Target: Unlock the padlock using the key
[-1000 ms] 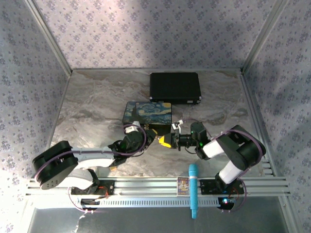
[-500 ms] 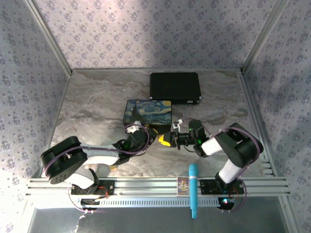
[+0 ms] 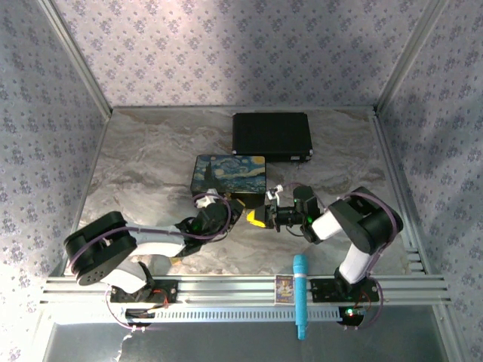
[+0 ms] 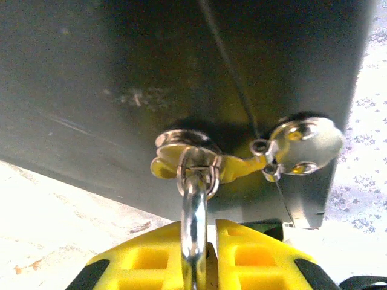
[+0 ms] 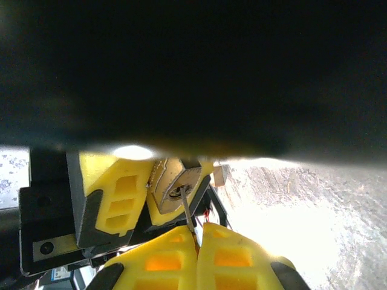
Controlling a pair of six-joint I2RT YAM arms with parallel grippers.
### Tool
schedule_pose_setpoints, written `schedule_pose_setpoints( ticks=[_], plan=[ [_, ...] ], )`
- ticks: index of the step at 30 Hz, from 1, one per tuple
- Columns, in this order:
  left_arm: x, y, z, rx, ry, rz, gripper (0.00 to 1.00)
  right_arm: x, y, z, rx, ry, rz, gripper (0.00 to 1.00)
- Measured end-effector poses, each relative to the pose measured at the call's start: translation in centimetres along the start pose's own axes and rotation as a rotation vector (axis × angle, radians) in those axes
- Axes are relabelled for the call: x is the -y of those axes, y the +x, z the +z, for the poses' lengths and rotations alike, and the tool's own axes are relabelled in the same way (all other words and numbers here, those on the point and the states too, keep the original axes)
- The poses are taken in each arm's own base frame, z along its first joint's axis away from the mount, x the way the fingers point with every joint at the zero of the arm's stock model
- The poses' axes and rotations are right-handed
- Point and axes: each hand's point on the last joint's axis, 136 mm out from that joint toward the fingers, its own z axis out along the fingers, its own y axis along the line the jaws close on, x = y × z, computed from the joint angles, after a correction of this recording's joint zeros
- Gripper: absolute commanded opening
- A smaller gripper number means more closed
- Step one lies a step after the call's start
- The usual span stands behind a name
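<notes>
**Key in the keyhole, both grippers locked on at the front of the box**

Everything is crowded into one spot on the table point(image 3: 136, 166), just in front of the near wall of the painted box point(image 3: 229, 173). The padlock point(image 5: 171, 181) hangs there by its silvery shackle point(image 4: 193, 211), which passes through the yellow hasp point(image 4: 233, 169) on the box's dark wall.

The left gripper point(image 4: 196, 244) comes in from the left and is clamped shut on the padlock, with the shackle running straight down between its yellow fingers. The right gripper point(image 5: 196, 241) faces it from the right. It is pinched closed on the key point(image 5: 187, 216), whose thin shank rises from between its fingertips into the keyhole point(image 5: 176, 192) in the padlock's brass end.

From what I can see, the next move depends on that line. The key's long axis points from the right gripper into the padlock, so I'd expect a roll of the right wrist about that axis while the left arm holds the body steady. How deep the key sits I can't make out.

Room is tight. In the overhead view the two grippers nearly meet, the box wall is right behind them, and one left finger point(image 5: 115, 193) sits just beside the padlock. A turn in place should clear all of that, but a sideways swing would not. The black case point(image 3: 272, 136) lies well apart at the back, and the table nearer the arms is open for pulling away.
</notes>
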Motion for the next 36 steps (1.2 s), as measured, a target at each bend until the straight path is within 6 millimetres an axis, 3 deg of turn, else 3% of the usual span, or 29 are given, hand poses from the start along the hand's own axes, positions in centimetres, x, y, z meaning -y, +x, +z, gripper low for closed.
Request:
schedule_pose_setpoints(
  ticks=[36],
  plan=[
    [1.1, -0.2, 0.7, 0.028, 0.101, 0.045, 0.0, -0.5, -1.3, -0.7, -0.099, -0.084, 0.046, 0.0]
  ],
)
